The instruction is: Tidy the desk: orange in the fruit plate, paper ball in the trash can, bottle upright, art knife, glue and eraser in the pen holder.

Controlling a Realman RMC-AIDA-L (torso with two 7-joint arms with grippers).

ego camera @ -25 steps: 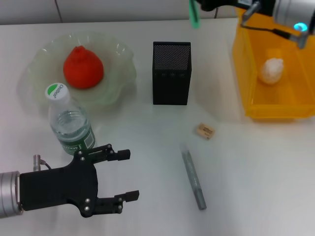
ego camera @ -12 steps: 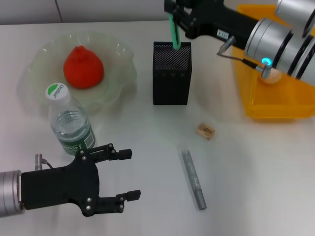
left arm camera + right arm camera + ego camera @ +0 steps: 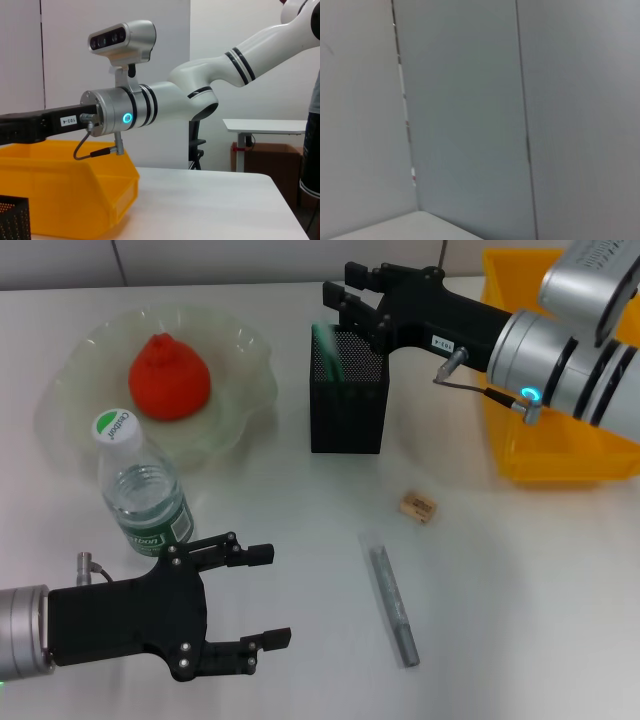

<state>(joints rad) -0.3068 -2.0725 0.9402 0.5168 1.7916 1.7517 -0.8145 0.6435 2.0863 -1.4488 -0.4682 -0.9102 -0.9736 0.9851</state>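
The black mesh pen holder [image 3: 347, 410] stands mid-table; a slim green tool [image 3: 325, 348] leans inside it at its left side. My right gripper [image 3: 345, 298] hovers just over the holder's rim, open and empty. The beige eraser [image 3: 415, 506] and a grey pen-shaped stick [image 3: 392, 602] lie on the table in front of the holder. The orange [image 3: 168, 376] sits in the glass fruit plate [image 3: 252, 358]. The bottle [image 3: 140, 488] stands upright. My left gripper [image 3: 262, 596] is open and empty at the near left. The paper ball is hidden behind my right arm.
The yellow trash bin [image 3: 560, 458] stands at the right, partly covered by my right arm; it also shows in the left wrist view [image 3: 65, 195] with the holder's corner [image 3: 10, 216]. The right wrist view shows only a wall.
My right gripper moved left and down over the pen holder with the green tool, then opened; the tool now rests inside the holder. The left arm barely moved.
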